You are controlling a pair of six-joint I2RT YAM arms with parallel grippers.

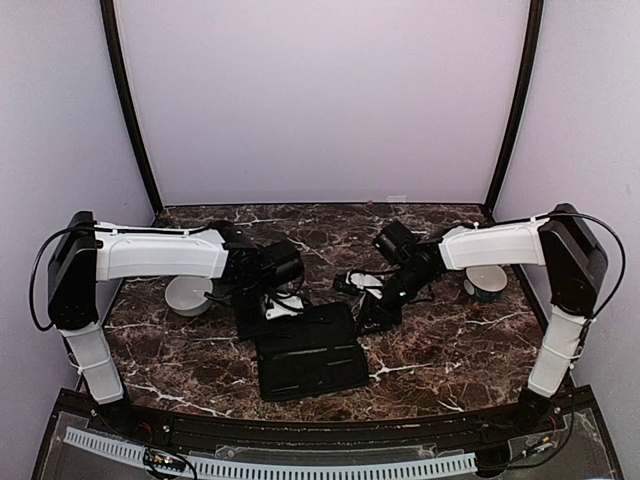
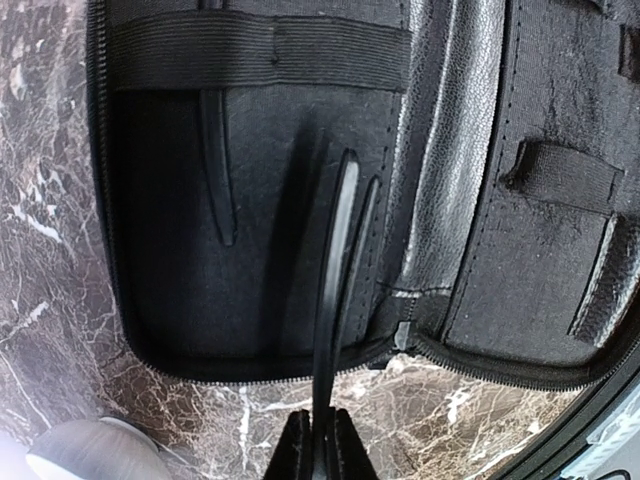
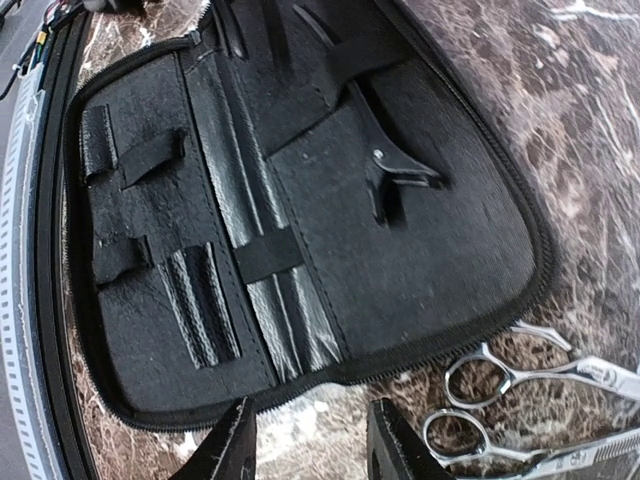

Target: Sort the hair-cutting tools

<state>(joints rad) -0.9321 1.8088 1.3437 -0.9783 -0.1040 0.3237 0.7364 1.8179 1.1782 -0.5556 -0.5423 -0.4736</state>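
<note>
Black fabric: the case (image 1: 310,365) lies open and flat on the marbled table (image 1: 450,340), nearest the arm bases. The arms work at its left and right edges.

The left gripper (image 2: 320,450) is pinched tight on a slim dark piece (image 2: 335,260), whose free end reaches over the case's lining near the spine. Just beside it, a dark strip (image 2: 216,170) sits tucked under the elastic band (image 2: 250,50).

The right gripper (image 3: 310,450) hangs just off the case's zipped edge, jaws apart with nothing between them. A dark clip (image 3: 398,172) is held under the elastic band ahead of it. Outside the zip, on bare table, lie silver scissors (image 3: 520,372) and a second pair (image 3: 460,438), rings toward the case.

Farther back stand two white bowls (image 1: 185,297), one on each side; their contents are too small to tell.

The sort looks partway through: one strip stowed, one piece in hand over the case, the clip already strapped, and both scissors not yet picked up.
</note>
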